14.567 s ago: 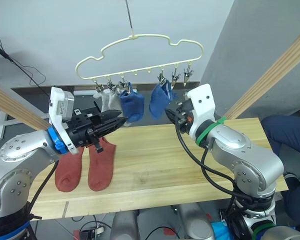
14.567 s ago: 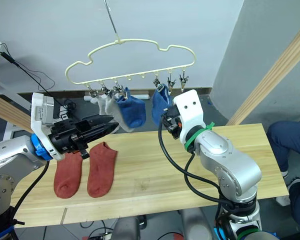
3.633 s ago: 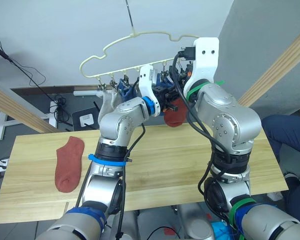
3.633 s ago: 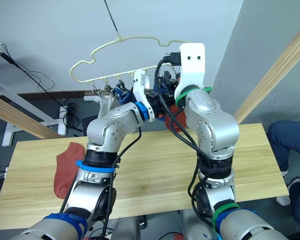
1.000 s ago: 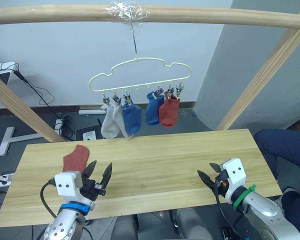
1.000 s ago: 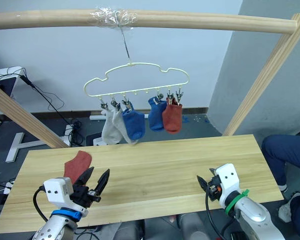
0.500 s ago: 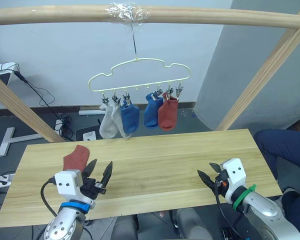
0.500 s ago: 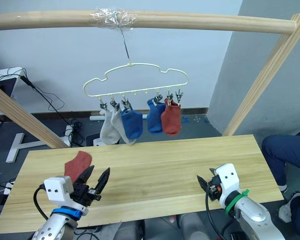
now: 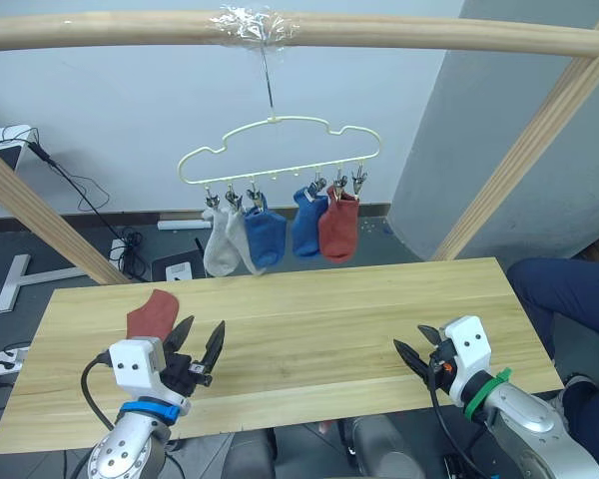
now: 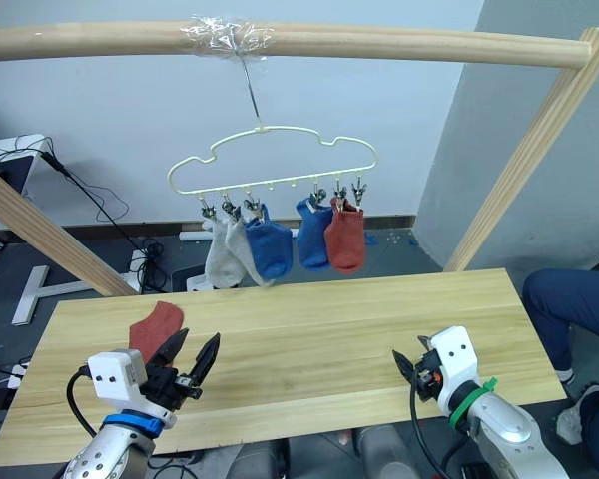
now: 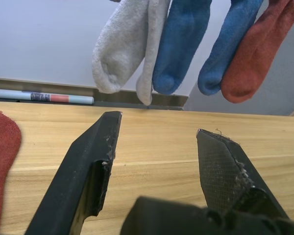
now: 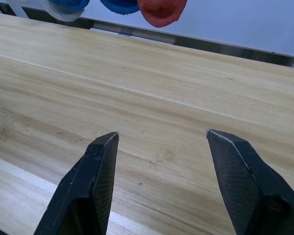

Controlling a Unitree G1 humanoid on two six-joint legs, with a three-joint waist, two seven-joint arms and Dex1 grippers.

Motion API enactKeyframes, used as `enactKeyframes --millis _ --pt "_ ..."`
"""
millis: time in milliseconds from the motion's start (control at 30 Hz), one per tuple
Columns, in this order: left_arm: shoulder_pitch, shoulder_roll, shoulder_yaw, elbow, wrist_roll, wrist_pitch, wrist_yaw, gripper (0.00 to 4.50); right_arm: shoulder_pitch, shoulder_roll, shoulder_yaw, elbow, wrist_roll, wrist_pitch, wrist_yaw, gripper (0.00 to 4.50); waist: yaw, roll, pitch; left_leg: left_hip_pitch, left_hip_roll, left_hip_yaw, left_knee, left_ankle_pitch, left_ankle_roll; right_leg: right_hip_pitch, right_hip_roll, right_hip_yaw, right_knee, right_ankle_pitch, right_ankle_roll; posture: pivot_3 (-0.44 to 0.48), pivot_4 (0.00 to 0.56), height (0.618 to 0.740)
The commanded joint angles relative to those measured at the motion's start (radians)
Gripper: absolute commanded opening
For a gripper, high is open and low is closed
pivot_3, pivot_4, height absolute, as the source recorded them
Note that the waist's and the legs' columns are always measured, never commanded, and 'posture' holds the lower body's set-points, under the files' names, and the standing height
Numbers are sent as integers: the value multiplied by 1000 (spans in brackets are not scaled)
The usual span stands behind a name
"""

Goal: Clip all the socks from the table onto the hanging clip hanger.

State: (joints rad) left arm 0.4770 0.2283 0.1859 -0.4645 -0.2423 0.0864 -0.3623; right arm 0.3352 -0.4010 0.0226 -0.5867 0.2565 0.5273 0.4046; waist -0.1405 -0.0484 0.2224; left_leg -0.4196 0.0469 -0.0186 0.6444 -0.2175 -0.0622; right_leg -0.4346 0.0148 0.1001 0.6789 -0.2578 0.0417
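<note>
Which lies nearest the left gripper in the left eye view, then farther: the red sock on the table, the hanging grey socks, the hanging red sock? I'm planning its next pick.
1. Red sock on the table, just beside the left gripper.
2. Hanging grey socks, above.
3. Hanging red sock, up and rightward.

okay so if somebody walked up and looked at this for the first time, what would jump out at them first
Most likely the pale yellow clip hanger hanging from the wooden beam above the table's far edge, with five socks dangling from it: two grey, two blue, one rust-red. Next, the lone rust-red sock lying on the table at the robot's left, just past the open left gripper. The right gripper hovers open over bare wood.
</note>
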Motion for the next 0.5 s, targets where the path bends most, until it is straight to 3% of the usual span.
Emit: enactKeyframes --millis 33,500 --pt "2 10 10 -19 -8 -9 -2 2806 -1 0 -7 -34 2 -16 -1 2947 0 0 0 0 0 0 0 0 0 0 0 0 0 0 0 -157 200 740" --pt "-10 16 4 -14 -12 -7 -2 2806 -3 5 -6 -25 1 -19 -2 2947 0 0 0 1 0 0 0 0 0 1 0 0 0 0 0 -160 201 740"
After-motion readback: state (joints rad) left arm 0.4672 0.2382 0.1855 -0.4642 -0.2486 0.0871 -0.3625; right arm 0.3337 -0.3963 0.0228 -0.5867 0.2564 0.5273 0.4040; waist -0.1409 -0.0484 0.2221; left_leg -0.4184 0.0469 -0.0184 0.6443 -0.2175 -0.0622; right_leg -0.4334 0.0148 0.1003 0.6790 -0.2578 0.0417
